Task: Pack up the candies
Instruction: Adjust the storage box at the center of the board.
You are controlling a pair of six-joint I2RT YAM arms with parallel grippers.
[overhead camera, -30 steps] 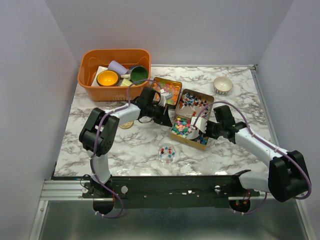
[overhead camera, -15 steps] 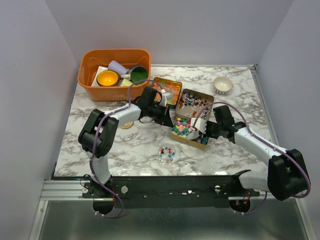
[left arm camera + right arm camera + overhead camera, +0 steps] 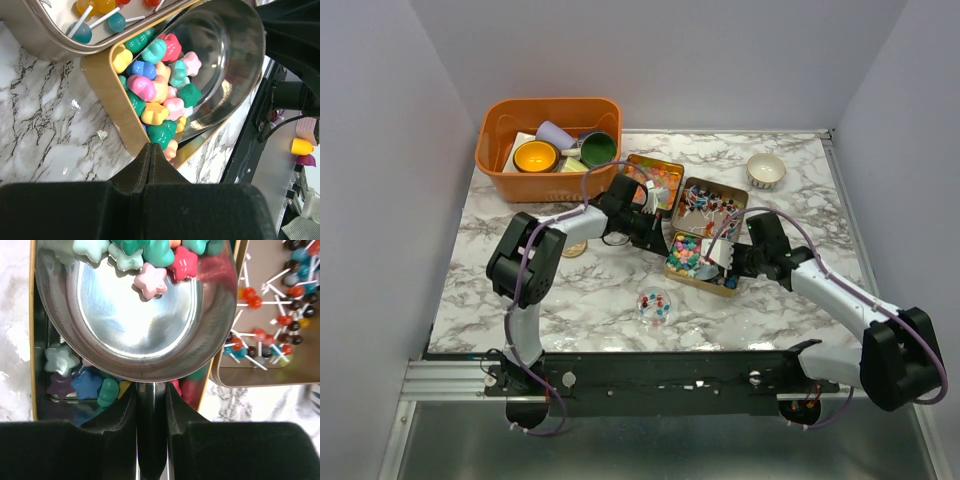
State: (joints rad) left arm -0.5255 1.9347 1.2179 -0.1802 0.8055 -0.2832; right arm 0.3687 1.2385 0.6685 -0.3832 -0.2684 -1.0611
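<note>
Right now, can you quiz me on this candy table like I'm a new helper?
1. True or false: the metal scoop held in the right gripper has star candies in it.
2. What colour is the basket at the back of the table? A) blue B) orange C) white
3. Fill in: the jaws of the left gripper are ____.
Key: 1 true; 2 B; 3 shut.
</note>
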